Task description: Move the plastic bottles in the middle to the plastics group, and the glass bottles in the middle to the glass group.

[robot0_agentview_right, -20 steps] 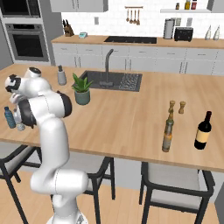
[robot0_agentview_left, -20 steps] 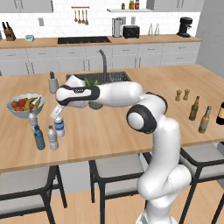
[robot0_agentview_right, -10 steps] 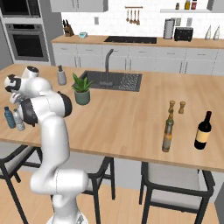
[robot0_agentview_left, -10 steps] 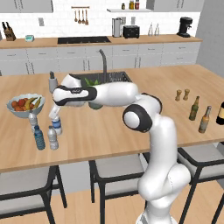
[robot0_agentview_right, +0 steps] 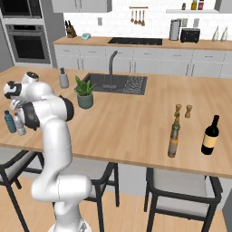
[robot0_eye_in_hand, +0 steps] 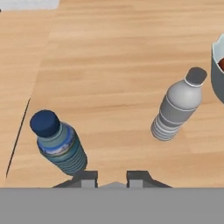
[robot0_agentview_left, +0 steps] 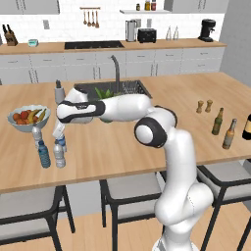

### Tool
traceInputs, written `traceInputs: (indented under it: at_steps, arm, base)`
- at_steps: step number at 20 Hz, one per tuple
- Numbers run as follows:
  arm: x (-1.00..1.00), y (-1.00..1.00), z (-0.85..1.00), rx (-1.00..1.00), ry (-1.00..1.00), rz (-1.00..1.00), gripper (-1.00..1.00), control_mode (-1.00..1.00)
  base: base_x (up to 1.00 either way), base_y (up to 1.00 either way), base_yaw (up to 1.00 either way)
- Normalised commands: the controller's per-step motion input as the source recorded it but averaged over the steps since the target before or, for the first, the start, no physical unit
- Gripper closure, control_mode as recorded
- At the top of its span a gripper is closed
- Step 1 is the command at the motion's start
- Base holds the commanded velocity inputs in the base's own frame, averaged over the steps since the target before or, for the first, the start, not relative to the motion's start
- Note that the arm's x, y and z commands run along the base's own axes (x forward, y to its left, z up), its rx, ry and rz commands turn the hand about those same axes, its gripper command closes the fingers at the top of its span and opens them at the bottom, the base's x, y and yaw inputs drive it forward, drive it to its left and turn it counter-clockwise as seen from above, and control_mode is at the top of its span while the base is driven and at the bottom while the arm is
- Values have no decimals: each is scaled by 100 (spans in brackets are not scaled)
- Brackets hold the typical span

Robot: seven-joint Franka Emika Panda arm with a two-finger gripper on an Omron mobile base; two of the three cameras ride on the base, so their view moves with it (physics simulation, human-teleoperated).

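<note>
Blue-tinted bottle [robot0_eye_in_hand: 59,144] left of hand [robot0_eye_in_hand: 113,177], clear bottle [robot0_eye_in_hand: 177,106] beyond

Blue-tinted bottle [robot0_eye_in_hand: 59,144] and clear bottle [robot0_eye_in_hand: 177,107] upright on wood, brown glass bottle [robot0_agentview_left: 229,134] far right

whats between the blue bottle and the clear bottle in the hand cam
Bare wooden counter. In the hand view nothing stands between the blue-tinted bottle and the clear bottle; they stand apart.

Bright, even, slightly soft rendering.
</note>
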Motion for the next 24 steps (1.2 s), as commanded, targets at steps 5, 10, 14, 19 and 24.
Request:
traceInputs:
  at_steps: [5, 10, 14, 19, 24]
  arm:
    - [18, 0, -1, 1, 0, 0, 100, -100]
    - [10, 0, -3, 0, 0, 0, 100, -100]
    - [1, 0, -14, 0, 0, 0, 100, -100]
    - [2, 0, -9, 0, 0, 0, -100, -100]
    - [0, 0, 0, 0, 0, 0, -100, -100]
  base:
    - [0, 0, 0]
    - [0, 0, 0]
    - [0, 0, 0]
    - [0, 0, 0]
    - [0, 0, 0]
